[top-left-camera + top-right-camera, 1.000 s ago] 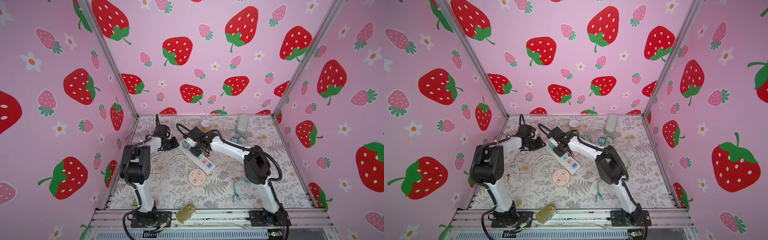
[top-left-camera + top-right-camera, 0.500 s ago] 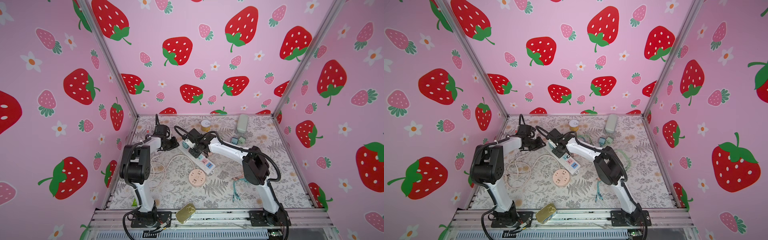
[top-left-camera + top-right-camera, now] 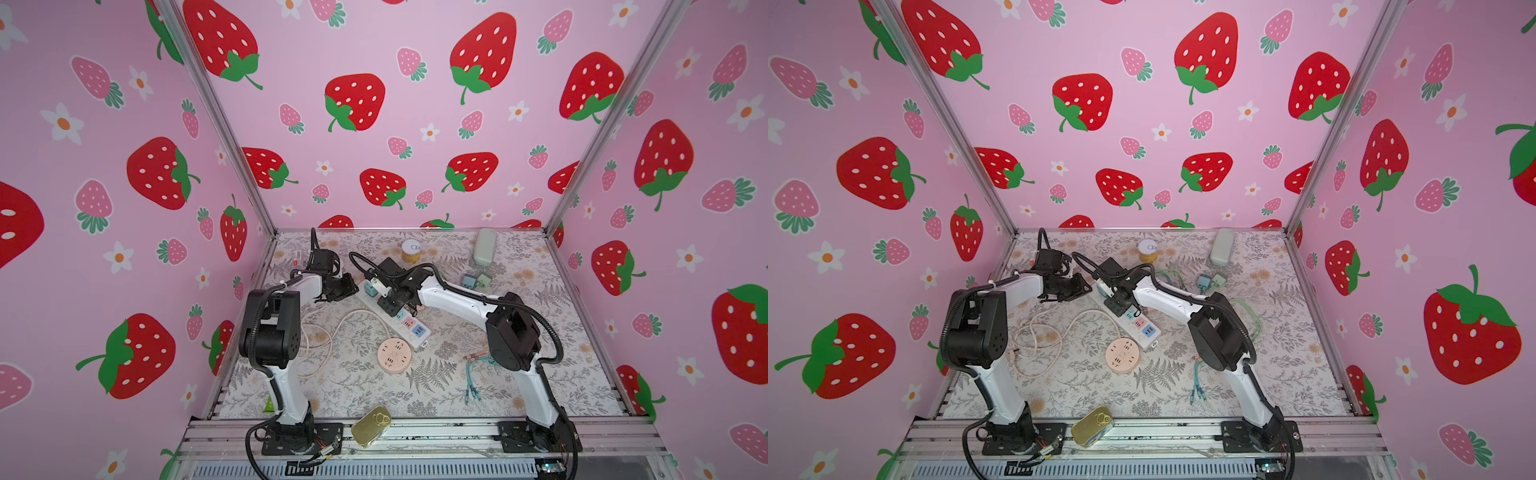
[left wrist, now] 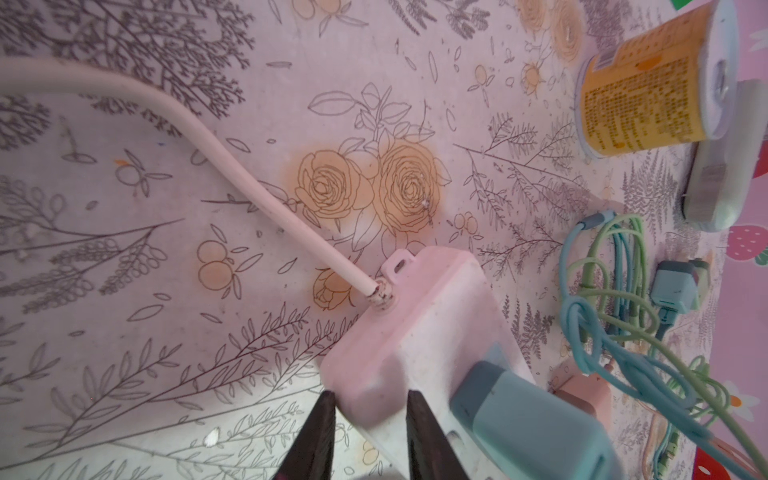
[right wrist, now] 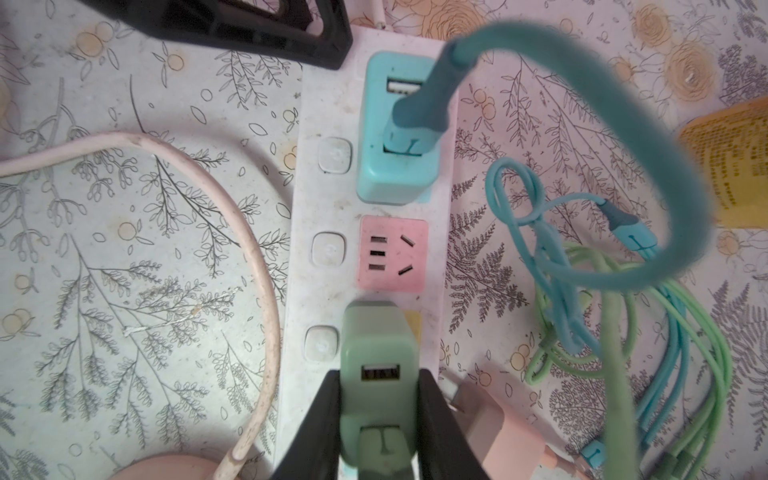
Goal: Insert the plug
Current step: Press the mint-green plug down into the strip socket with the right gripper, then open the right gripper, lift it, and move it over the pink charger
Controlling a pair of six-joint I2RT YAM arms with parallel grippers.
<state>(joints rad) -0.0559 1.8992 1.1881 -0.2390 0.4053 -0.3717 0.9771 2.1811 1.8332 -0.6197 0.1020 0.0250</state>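
While left gripper (image 4: pixel 371 415) pinches strip (image 4: pixel 432 316) at corner beside cord (image 4: pixel 208 137), strip lies flat on mat (image 5: pixel 145 249), braced. Blue charger (image 5: pixel 395 137) sits in end socket; pink socket (image 5: pixel 392 253) free. Right gripper (image 5: pixel 380 407) clenched on green plug (image 5: pixel 376 340), flat sides in jaws. Plug over yellow socket (image 5: pixel 412 324), next to pink one; prongs hidden, seating unclear. Plug likely light, rigid, smooth plastic: prone to twist or slip under push. Best hold: mid-body on flat faces, push straight down. Strip light, likely to slide without brace.

No legible text; can (image 4: pixel 648 83) label blurred
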